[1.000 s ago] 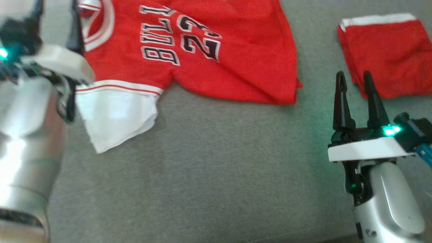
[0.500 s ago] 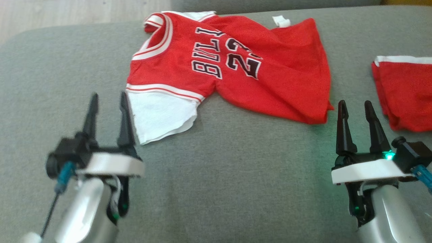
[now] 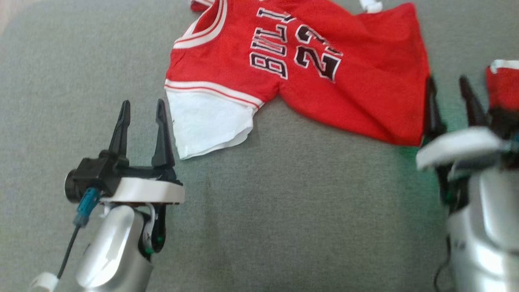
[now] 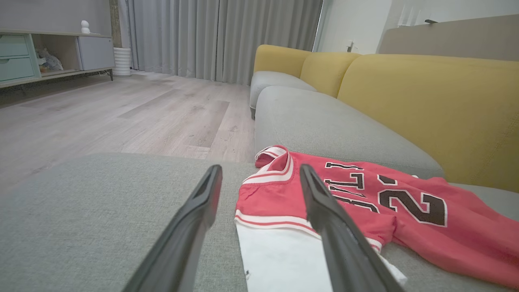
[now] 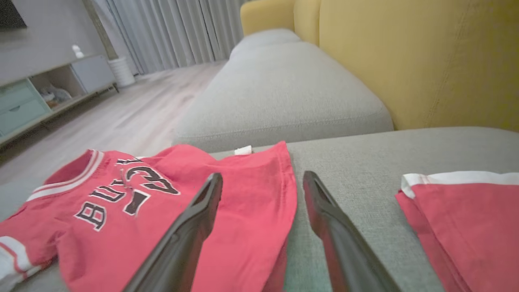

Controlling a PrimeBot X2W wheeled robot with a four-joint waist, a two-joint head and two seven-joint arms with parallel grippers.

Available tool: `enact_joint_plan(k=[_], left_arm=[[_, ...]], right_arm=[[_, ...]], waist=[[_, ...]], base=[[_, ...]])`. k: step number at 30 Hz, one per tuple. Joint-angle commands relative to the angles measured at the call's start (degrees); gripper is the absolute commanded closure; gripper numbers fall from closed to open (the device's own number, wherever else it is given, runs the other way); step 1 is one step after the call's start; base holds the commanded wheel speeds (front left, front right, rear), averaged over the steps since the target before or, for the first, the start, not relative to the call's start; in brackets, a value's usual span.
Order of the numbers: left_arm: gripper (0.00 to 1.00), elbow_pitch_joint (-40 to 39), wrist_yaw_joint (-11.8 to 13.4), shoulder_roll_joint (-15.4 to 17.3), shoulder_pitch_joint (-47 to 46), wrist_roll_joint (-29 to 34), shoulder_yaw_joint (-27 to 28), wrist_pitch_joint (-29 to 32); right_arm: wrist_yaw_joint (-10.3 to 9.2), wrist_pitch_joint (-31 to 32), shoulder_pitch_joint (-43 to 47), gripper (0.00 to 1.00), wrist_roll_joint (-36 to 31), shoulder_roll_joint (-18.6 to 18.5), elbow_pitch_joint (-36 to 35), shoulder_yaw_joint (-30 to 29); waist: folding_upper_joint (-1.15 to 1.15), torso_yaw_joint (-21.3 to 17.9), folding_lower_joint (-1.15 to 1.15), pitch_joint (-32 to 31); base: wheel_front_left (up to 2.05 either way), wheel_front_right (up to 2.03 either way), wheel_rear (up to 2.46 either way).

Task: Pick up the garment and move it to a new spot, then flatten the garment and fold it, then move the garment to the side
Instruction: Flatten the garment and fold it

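The garment is a red jersey with black lettering, white trim and a white sleeve. It lies spread and creased on the grey sofa seat. My left gripper is open just left of the white sleeve, apart from it. In the left wrist view the left gripper frames the jersey collar and sleeve edge. My right gripper, blurred, is open at the jersey's right hem corner. The right wrist view has the right gripper straddling the hem of the jersey, holding nothing.
A second, folded red cloth with a white band lies just right of the right gripper, also seen as the folded cloth. A yellow sofa backrest stands behind. Wooden floor and a low cabinet lie beyond the seat's edge.
The head camera has shifted. My left arm moved across from close at the upper left to beside the white sleeve. My right gripper moved forward to the jersey's hem corner.
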Motion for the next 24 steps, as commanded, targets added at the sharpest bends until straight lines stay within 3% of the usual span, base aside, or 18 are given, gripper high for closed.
enact_joint_plan(k=[1,6,16,20,24], left_arm=[[0.0,-1.3,-0.2,0.3,-2.5,0.8,2.2,-0.4],[0.0,-0.3,-1.5,-1.1,-3.8,1.4,1.9,-0.4],[0.0,1.3,-3.2,-3.5,-5.9,2.6,1.8,-0.4],[0.0,1.2,-3.8,-4.2,-6.7,3.2,2.2,-0.4],[0.0,1.2,-4.4,-4.9,-7.2,3.8,2.9,-0.4]], right_arm=[[-0.05,3.1,-4.4,0.0,-0.7,-0.1,0.1,0.2],[-0.05,13.1,-14.1,0.0,-6.3,-0.1,8.7,-4.3],[-0.05,20.4,-24.1,0.0,-15.8,-2.3,20.2,-11.7],[-0.05,23.3,-27.1,0.0,-16.4,-4.1,24.7,-9.8],[-0.05,26.2,-29.2,0.0,-13.6,-6.5,29.3,-4.3]], waist=[[0.0,1.0,-0.01,1.5],[0.0,2.8,-0.01,3.5],[0.0,6.2,-0.01,6.8],[0.0,7.2,-0.01,8.5],[0.0,7.8,-0.01,9.5]], base=[[0.0,0.0,0.0],[0.0,0.0,0.0],[0.0,0.0,0.0],[0.0,0.0,0.0],[0.0,0.0,0.0]])
